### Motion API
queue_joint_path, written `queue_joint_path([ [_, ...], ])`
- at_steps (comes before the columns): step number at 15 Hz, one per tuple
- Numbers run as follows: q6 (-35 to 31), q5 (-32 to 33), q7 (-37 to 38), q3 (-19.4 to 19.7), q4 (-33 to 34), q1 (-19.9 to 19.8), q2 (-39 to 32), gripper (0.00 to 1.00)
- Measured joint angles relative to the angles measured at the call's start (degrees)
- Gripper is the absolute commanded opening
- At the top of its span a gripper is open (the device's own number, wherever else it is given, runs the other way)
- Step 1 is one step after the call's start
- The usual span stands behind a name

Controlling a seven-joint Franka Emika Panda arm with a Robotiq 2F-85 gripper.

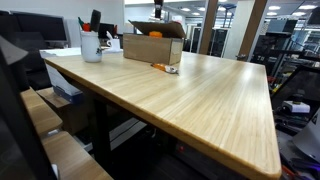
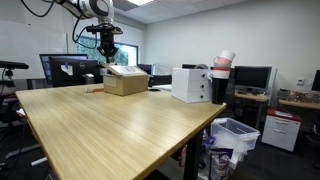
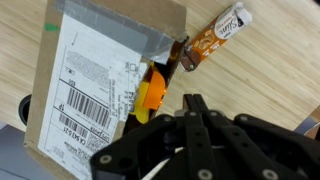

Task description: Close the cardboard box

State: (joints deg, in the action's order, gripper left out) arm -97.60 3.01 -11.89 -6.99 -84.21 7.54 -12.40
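Note:
The brown cardboard box (image 1: pixel 153 47) stands at the far end of the wooden table (image 1: pixel 200 100) and shows in both exterior views (image 2: pixel 125 82). In the wrist view one flap with a white shipping label (image 3: pixel 90 85) lies over the top. A gap beside the flap shows an orange and yellow object (image 3: pixel 152 95) inside. My gripper (image 2: pixel 106 46) hangs above the box. In the wrist view its fingers (image 3: pixel 193 100) are pressed together with nothing between them, over the box's open edge.
A snack bar in an orange-brown wrapper (image 3: pixel 215 35) lies on the table beside the box (image 1: pixel 165 68). A white cup with pens (image 1: pixel 91 46) stands near the box. A white case (image 2: pixel 190 85), monitors and a bin (image 2: pixel 235 135) are beyond the table edge.

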Motion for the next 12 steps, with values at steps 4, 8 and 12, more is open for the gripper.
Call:
queue_joint_path([
  [4,-3.59,-0.06,-0.97,0.36,-0.93,-0.29,-0.74,0.02],
  [8,-4.82,-1.27,-1.8,0.37,-1.05,-0.77,-2.15,0.02],
  [12,-6.2,-1.56,-2.35,0.4,-1.91,-0.82,-2.71,0.02],
])
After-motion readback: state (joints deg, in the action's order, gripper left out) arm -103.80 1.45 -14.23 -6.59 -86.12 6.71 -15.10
